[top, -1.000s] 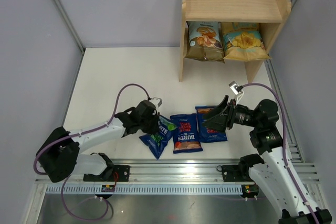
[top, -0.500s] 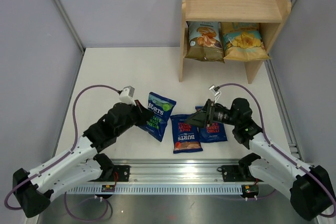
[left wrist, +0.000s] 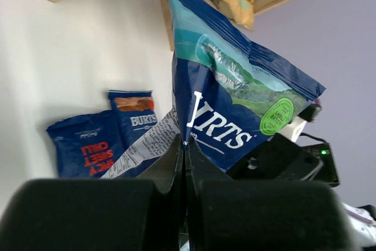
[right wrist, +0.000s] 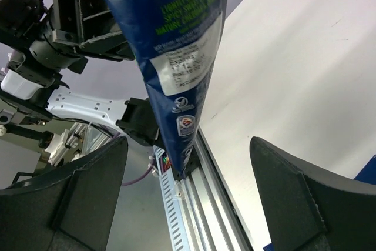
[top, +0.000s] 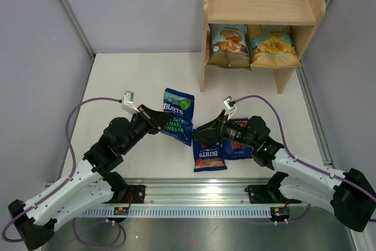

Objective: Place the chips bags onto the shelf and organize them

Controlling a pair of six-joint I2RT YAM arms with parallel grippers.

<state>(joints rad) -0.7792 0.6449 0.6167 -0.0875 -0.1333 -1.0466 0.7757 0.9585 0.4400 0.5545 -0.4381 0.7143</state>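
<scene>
Now | left gripper (left wrist: 184, 146) clamps dark-blue BURTS bag (left wrist: 235, 104), green badge | right gripper (top: 198, 136) spread wide

My black two-finger left gripper (top: 157, 125) is pinched tight on the side edge of a dark-blue crinkly BURTS bag (top: 178, 116), arm stretched forward. My matching right gripper (top: 201, 136) points leftward, jaws spread wide, apparently touching nothing.
</scene>
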